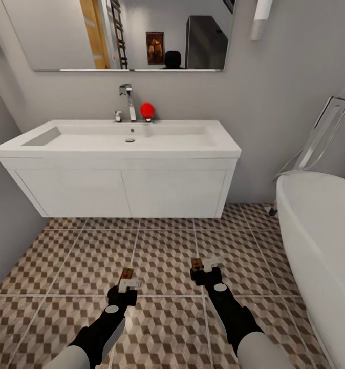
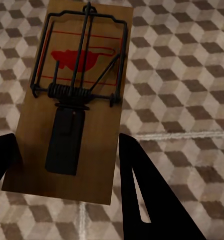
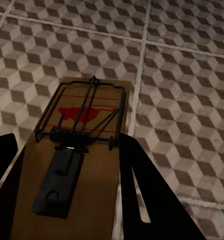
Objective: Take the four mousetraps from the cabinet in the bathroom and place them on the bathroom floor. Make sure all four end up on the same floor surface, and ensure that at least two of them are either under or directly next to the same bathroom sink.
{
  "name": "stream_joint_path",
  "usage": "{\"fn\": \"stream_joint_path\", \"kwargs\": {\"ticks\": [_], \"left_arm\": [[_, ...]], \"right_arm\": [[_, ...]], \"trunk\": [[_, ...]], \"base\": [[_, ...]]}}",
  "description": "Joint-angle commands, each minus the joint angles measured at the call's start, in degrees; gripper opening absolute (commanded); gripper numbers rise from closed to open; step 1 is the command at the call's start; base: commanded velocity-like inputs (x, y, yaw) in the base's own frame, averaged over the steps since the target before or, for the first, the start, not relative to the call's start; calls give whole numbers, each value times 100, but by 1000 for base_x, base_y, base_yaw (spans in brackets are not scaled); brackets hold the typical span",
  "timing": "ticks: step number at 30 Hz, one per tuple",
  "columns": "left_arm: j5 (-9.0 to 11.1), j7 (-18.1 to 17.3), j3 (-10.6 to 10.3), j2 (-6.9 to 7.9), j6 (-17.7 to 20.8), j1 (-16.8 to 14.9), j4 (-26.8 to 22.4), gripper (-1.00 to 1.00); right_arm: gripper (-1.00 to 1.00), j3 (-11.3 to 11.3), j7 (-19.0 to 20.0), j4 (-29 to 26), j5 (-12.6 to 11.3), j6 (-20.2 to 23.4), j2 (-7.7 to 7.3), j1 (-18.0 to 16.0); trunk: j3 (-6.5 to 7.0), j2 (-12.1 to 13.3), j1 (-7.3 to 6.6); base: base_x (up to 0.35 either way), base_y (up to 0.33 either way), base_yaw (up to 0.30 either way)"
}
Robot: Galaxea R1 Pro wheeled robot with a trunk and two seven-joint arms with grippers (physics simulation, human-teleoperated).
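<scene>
Left pincer (image 1: 122,290): pinching a mousetrap (image 2: 74,97) by the board's long edges, a dark finger (image 2: 151,195) on each side; held over the bathroom floor (image 1: 80,256), at about 7 o'clock in the head view.
Right pincer (image 1: 206,271): pinching a second mousetrap (image 3: 74,160) the same way, at about 5 o'clock.
Sink (image 1: 116,169): wall-hung, at 12 o'clock from both pincers, well apart; chrome tap (image 1: 127,101) and a red ball (image 1: 147,109) on its rim.
Bathtub (image 1: 321,246): at 3 o'clock, near the right arm.
Risk: letting go from here may leave the traps too far from the sink to count as beside it.
Risk: a drop from height could tumble or flip a board.
Risk: reaching forward could swing the right arm against the bathtub.
</scene>
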Motion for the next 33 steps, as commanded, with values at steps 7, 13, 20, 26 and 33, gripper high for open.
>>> {"fn": "stream_joint_path", "kwargs": {"ticks": [7, 13, 20, 26, 33], "left_arm": [[37, 63, -52, 6, 3, -4, -16, -100], [37, 69, -52, -5, 2, -4, -34, -100], [37, 86, -60, -16, 29, -4, -360, -100], [37, 85, -61, -20, 45, -4, -395, -100], [28, 104, -189, -35, 61, -4, -403, -100]], "right_arm": [[-100, 12, -12, -10, 41, 41, 0, -1], [-100, 16, -10, -10, 41, 41, 0, -1], [-100, 19, -14, -10, 41, 39, 0, -1], [-100, 19, -11, -10, 41, 39, 0, -1], [-100, 19, -16, -14, 51, 34, 0, -1]], "trunk": [[-195, -284, 153], [-359, -525, 285], [-549, -806, 439], [-712, -1046, 571], [-813, -1167, 636]], "base": [[0, 0, 0], [0, 0, 0], [0, 0, 0], [0, 0, 0], [0, 0, 0]]}}
